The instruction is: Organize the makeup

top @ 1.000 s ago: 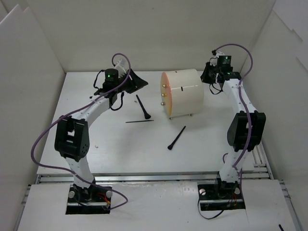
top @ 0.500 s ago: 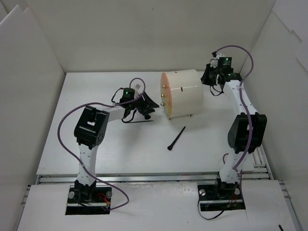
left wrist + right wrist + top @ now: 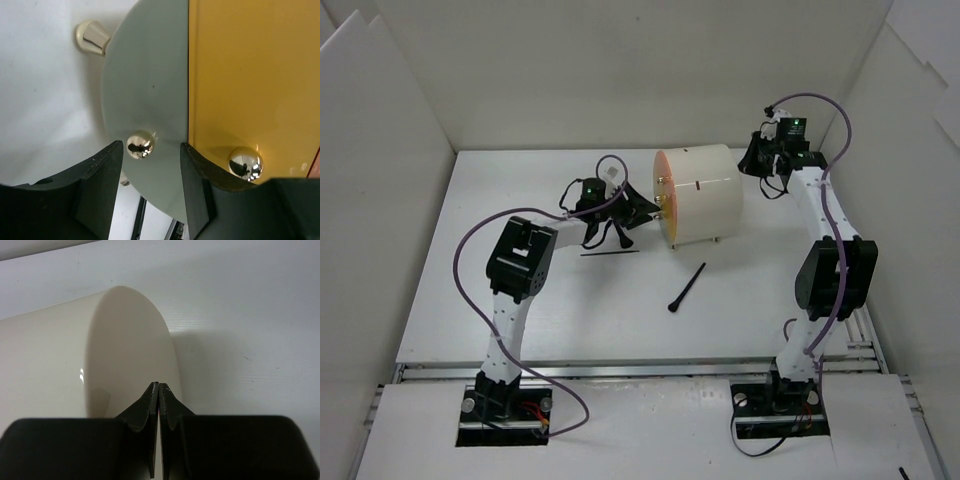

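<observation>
A black brush lay on the white table, on the near side of the cream cylinder and well apart from both arms. A thin black stick, probably a slim brush, lay just beside the left gripper. That gripper stood open, jaws either side of a gold knob on the cylinder's face, gripping nothing. The right gripper was closed, empty, at the cylinder's rear end.
</observation>
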`<move>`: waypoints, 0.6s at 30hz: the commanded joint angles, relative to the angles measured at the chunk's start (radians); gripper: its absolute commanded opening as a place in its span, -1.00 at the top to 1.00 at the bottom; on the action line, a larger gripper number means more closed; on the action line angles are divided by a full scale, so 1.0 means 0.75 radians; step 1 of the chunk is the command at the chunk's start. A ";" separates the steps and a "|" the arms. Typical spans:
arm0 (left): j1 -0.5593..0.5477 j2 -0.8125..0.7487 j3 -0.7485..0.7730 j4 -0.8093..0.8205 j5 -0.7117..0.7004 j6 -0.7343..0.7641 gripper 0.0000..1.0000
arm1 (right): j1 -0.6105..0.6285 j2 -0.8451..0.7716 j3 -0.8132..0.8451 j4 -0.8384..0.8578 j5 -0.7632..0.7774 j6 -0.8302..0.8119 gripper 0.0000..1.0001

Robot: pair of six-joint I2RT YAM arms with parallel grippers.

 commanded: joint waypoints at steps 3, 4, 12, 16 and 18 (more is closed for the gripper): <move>-0.018 0.019 0.132 0.130 0.021 -0.037 0.14 | -0.031 -0.099 0.010 0.039 -0.038 -0.015 1.00; -0.018 0.023 0.141 0.120 0.023 -0.039 0.18 | -0.037 -0.103 0.010 0.041 -0.038 -0.015 1.00; -0.055 0.068 0.194 0.136 0.025 -0.055 0.43 | -0.064 -0.146 0.010 0.039 -0.042 -0.015 1.00; -0.070 0.089 0.206 0.213 0.041 -0.106 0.55 | -0.078 -0.175 0.000 0.041 -0.040 -0.017 1.00; -0.082 0.093 0.202 0.242 0.051 -0.139 0.55 | -0.080 -0.197 -0.007 0.041 -0.040 -0.013 0.99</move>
